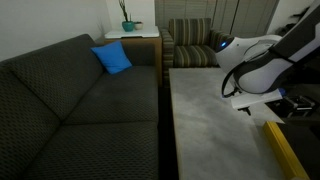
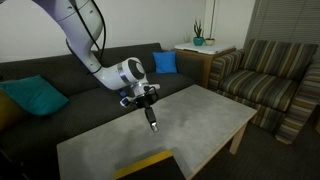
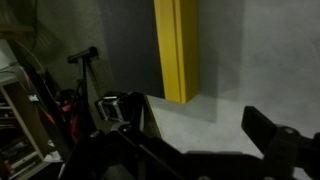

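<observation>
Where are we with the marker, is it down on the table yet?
Done: the gripper is open. In hand: nothing; the gripper hangs above the grey table, seemingly not touching. Left: grasping the marker, then lowering and releasing it. The yellow block lies untouched near the table edge.

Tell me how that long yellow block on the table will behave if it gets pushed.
The yellow block looks rigid with flat, square faces, so it would probably slide rather than roll. Lying flat on the table, it seems unlikely to tip. Being long, a push near one end would likely swing it round. The end effector hangs apart from it.
</observation>
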{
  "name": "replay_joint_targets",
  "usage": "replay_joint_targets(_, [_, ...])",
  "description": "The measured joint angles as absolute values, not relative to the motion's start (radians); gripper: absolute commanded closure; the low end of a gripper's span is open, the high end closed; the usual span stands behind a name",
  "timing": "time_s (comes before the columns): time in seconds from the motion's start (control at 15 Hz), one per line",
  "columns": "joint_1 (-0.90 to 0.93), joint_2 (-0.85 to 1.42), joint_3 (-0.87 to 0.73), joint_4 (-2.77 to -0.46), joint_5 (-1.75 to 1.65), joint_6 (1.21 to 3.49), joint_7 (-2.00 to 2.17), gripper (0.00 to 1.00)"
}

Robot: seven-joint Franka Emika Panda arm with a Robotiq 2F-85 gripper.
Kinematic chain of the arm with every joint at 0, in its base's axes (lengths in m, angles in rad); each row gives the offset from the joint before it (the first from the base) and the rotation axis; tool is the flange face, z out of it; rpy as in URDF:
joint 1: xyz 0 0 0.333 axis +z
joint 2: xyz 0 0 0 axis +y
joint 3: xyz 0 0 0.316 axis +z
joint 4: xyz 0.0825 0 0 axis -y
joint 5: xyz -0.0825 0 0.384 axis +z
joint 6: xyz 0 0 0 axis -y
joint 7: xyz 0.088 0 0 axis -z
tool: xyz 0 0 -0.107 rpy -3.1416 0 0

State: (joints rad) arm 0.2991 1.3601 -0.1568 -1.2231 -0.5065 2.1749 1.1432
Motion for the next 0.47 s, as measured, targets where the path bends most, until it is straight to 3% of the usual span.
replay_joint_targets(0.47, [0.228, 1.260, -0.161, -1.404, -0.607, 2.654, 1.031, 0.00])
